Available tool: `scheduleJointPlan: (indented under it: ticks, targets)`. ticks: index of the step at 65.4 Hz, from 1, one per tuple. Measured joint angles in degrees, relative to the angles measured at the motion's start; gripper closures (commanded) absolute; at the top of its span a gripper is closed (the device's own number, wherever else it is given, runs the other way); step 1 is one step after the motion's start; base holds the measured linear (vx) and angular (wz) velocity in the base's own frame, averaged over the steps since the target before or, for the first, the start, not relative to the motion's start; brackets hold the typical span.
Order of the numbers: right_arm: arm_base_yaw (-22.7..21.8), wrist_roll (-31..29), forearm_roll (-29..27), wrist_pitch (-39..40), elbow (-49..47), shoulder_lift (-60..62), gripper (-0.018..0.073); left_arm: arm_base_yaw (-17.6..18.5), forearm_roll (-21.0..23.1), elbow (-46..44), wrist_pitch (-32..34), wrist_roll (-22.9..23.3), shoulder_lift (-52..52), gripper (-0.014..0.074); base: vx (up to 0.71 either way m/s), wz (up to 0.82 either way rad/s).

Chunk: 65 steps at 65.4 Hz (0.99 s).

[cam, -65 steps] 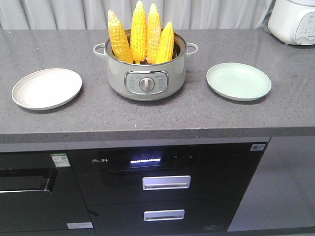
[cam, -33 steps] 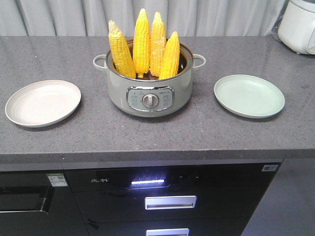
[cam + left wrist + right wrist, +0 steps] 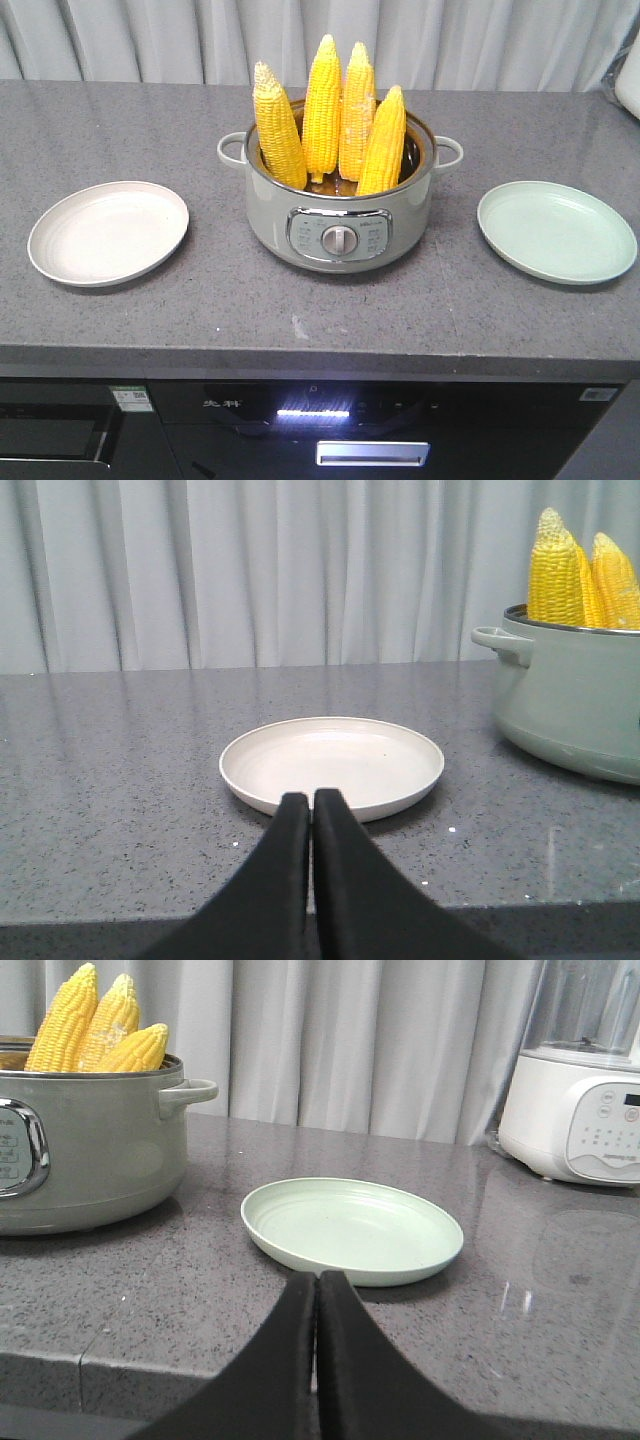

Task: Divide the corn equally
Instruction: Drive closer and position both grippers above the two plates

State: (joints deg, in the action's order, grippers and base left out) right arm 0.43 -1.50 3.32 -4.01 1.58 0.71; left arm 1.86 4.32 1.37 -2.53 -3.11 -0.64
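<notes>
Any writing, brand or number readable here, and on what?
Nothing reads clearly.
On the pot's control panel: tiny print, blurred.
On the black appliance front: pale brand characters, too blurred.
On the green sticker: too small.
On the white appliance's panel: unreadable.

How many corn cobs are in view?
4, all standing in the grey-green round pot: leftmost yellow corn cob, centre-left cob, centre-right cob, rightmost cob. More could hide behind them.

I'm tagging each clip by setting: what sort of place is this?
Probably a kitchen, or a mock-up of one. There is a grey stone counter, an electric pot holding four corn cobs, built-in drawers below, and a white countertop appliance.
</notes>
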Motion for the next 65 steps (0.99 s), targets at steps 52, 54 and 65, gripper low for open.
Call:
scheduleJointPlan:
  ticks: [52, 54, 65]
  targets:
    - [0.00, 0.00, 0.00, 0.00, 0.00, 0.00, 0.0563, 0.00, 0.00, 0.00, 0.00, 0.00, 0.00, 0.0603, 0.08, -0.01]
    - [0.00, 0.00, 0.00, 0.00, 0.00, 0.00, 0.0563, 0.00, 0.00, 0.00, 0.00, 0.00, 0.00, 0.0603, 0.06, -0.05]
    - [0.00, 0.00, 0.00, 0.00, 0.00, 0.00, 0.0563, 0.00, 0.00, 0.00, 0.00, 0.00, 0.00, 0.0603, 0.06, -0.07]
